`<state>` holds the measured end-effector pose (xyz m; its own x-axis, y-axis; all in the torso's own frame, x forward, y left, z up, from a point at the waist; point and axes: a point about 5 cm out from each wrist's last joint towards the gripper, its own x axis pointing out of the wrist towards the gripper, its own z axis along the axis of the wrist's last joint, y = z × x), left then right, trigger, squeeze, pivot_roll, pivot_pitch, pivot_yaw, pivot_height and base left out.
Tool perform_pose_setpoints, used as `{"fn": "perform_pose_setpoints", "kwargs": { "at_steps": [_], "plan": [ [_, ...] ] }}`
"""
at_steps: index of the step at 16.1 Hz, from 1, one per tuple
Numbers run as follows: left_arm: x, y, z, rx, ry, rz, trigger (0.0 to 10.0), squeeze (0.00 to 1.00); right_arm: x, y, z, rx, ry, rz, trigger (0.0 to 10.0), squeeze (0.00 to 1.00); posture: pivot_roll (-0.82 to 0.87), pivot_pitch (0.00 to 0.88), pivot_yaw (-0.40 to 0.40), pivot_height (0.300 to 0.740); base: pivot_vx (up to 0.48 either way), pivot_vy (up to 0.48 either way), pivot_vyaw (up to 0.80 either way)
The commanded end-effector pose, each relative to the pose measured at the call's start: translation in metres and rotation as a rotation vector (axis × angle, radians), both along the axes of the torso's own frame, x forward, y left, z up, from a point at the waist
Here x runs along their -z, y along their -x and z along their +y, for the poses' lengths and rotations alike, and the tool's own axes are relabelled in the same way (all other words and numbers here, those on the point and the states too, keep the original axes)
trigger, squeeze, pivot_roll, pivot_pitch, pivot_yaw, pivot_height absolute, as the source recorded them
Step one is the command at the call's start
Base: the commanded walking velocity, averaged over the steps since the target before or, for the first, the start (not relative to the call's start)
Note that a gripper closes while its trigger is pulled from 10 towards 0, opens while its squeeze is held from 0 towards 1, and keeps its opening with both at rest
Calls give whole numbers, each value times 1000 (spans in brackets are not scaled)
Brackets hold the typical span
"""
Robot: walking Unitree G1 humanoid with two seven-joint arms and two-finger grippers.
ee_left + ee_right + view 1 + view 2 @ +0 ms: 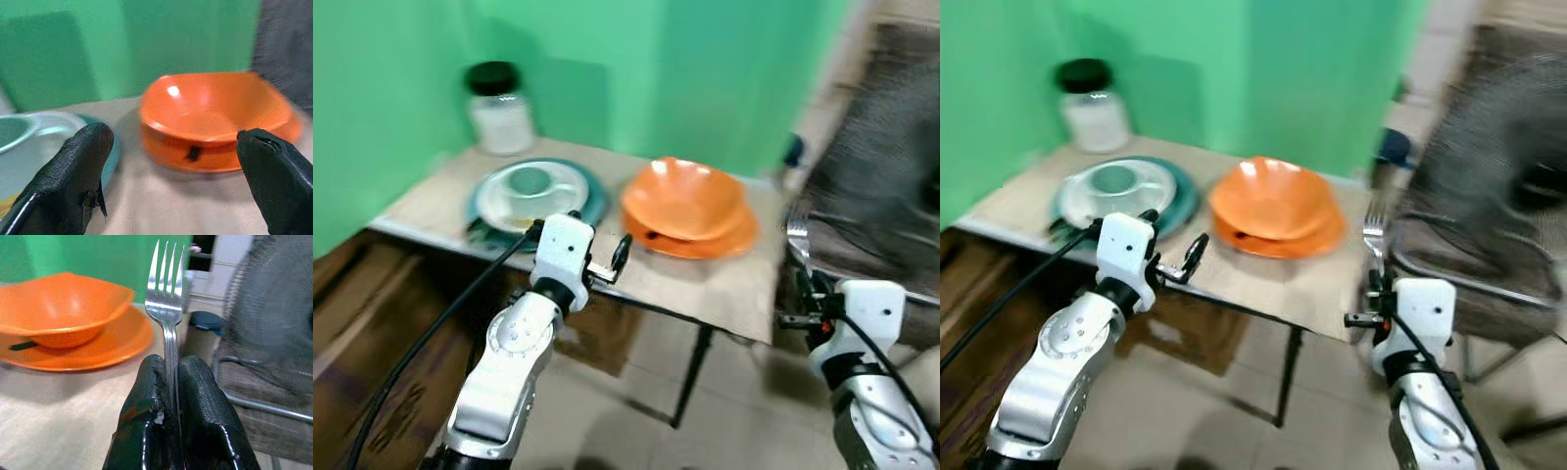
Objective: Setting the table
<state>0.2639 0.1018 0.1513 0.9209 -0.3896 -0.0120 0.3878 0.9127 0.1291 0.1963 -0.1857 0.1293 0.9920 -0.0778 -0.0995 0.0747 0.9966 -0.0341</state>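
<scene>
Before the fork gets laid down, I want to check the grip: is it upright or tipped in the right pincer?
Upright. The fork stands with tines up, its handle clamped between the right pincer fingers, beside the orange bowl.

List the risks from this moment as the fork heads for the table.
1. The right claw pinches the fork low on its thin handle, tines up; it may pivot or slip.
2. The fork sits past the table edge, so a drop probably hits the floor.
3. The open left claw hovers near the orange bowl on its orange plate and could nudge them.
</scene>
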Motion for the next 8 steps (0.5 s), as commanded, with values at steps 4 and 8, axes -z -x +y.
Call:
{"fn": "perform_pose_setpoints", "kwargs": {
  "at_steps": [4,8],
  "plan": [
    [3,7,-8,12,54,-14,10000,0,9,2,-2,44,-71,9,10000,0,13,0,-8,740,0,0,-800],
    [9,8,-1,-53,-17,-33,10000,0,4,-1,-6,90,-58,-29,10000,0,11,0,-13,740,0,0,-800]
  ]
}}
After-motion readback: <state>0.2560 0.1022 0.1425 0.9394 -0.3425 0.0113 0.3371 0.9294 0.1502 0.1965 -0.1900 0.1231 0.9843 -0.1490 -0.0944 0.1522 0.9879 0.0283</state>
